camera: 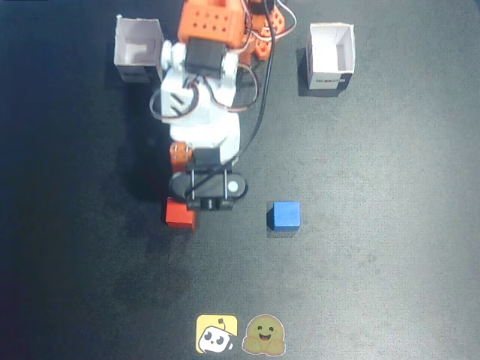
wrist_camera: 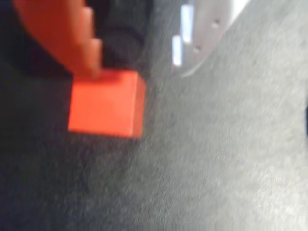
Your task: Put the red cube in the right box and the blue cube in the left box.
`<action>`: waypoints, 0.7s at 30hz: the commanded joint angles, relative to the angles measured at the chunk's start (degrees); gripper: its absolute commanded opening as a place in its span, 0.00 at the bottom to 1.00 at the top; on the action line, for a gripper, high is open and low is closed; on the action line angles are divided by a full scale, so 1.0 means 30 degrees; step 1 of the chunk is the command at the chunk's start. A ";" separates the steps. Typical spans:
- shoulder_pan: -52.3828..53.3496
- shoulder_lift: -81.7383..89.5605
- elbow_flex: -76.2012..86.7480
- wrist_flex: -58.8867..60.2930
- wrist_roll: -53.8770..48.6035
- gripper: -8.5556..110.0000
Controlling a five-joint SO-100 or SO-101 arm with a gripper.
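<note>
Step in hand, by judgement: approach to the red cube (camera: 180, 214), which rests on the mat left of the blue cube (camera: 284, 215), both well near of the two white boxes (camera: 138, 50) (camera: 331, 56). The gripper (camera: 196, 196) is over the red cube's far edge; in the wrist view the orange finger (wrist_camera: 62, 36) tip touches the cube's far edge, fingers spread, nothing clamped. The next move calls for straddling the cube, then closing.
</note>
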 commanded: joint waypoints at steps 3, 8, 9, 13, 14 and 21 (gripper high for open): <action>0.0117 -0.1846 -0.1670 -0.0996 -0.0381 0.21; 0.0293 -0.3281 -0.1758 -0.2168 -0.0908 0.23; 0.0322 -0.3691 -0.1758 -0.2402 -0.0967 0.23; 0.0498 -0.4658 -0.1494 -0.3574 -0.1553 0.25; 0.0527 -0.4863 -0.1494 -0.3633 -0.1641 0.25; 0.0703 -0.4687 -0.0059 -0.4570 -0.1992 0.26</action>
